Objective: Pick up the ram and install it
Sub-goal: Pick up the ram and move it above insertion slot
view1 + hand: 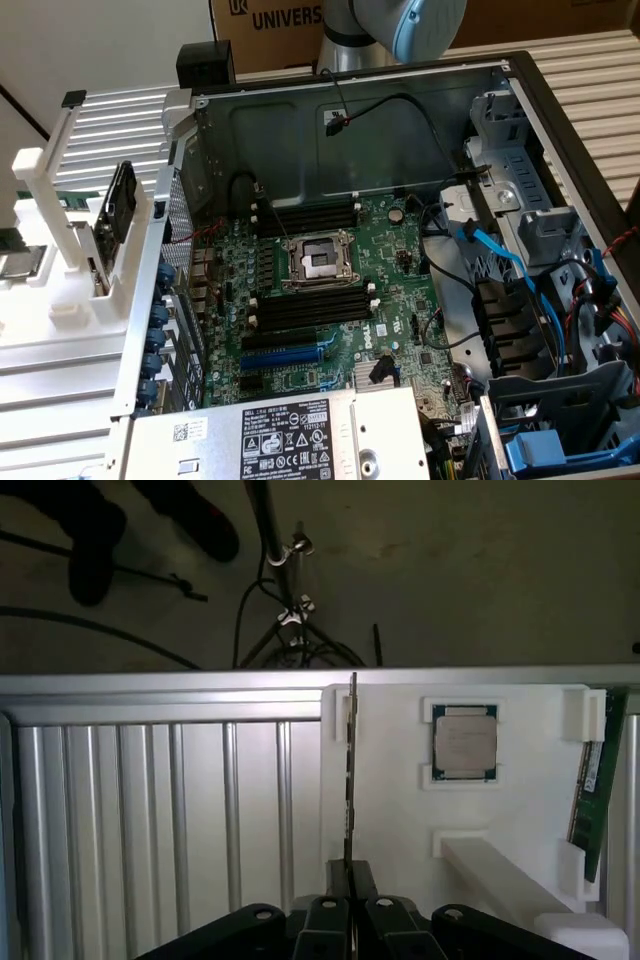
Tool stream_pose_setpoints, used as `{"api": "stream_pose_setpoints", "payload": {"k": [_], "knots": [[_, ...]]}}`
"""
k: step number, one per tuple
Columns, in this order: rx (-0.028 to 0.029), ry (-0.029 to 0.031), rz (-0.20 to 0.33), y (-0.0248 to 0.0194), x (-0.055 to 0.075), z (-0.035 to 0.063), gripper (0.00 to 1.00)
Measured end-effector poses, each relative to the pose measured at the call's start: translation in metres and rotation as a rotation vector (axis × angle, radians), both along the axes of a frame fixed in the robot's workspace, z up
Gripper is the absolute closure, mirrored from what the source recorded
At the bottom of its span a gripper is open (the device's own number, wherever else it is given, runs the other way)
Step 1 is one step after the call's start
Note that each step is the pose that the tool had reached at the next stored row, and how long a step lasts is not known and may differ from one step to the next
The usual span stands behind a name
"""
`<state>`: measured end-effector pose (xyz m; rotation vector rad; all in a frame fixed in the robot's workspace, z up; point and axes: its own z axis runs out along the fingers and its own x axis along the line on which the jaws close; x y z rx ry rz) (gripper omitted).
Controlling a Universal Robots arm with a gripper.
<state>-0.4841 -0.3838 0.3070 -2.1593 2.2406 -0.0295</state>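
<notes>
currently we see the gripper [350, 872] clenched, pads together, hovering in line with a thin edge-on board [350, 770] standing in the white fixture [390, 780]; further off, the green ram [590, 780] rests at the fixture's edge, beyond the cpu [465, 742].

The motherboard [398, 300] is green, its memory slots [310, 308] black, one expansion slot [285, 354] blue. The ram [593, 785] looks dark green, possibly paler mid-length. The plastic holder [400, 780] is white, the ribbed table [150, 810] silvery grey.
</notes>
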Motion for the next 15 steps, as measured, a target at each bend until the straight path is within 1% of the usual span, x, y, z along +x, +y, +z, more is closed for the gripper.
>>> {"api": "stream_pose_setpoints", "payload": {"k": [2, 4, 5, 10, 13, 15], "knots": [[-0.0034, 0.0003, 0.0, 0.0001, 0.0, 0.0002, 0.87], [-0.0091, -0.001, 0.0, 0.0018, 0.0, 0.001, 0.87], [-0.0103, -0.0022, 0.0, 0.0027, 0.0, 0.0041, 0.87], [-0.0107, -0.0136, -0.001, 0.0054, 0.0, 0.0201, 0.87], [-0.0149, -0.0171, -0.002, 0.0058, 0.003, 0.0275, 0.87], [-0.0174, -0.0179, -0.002, 0.0058, 0.007, 0.0328, 0.87]]}}
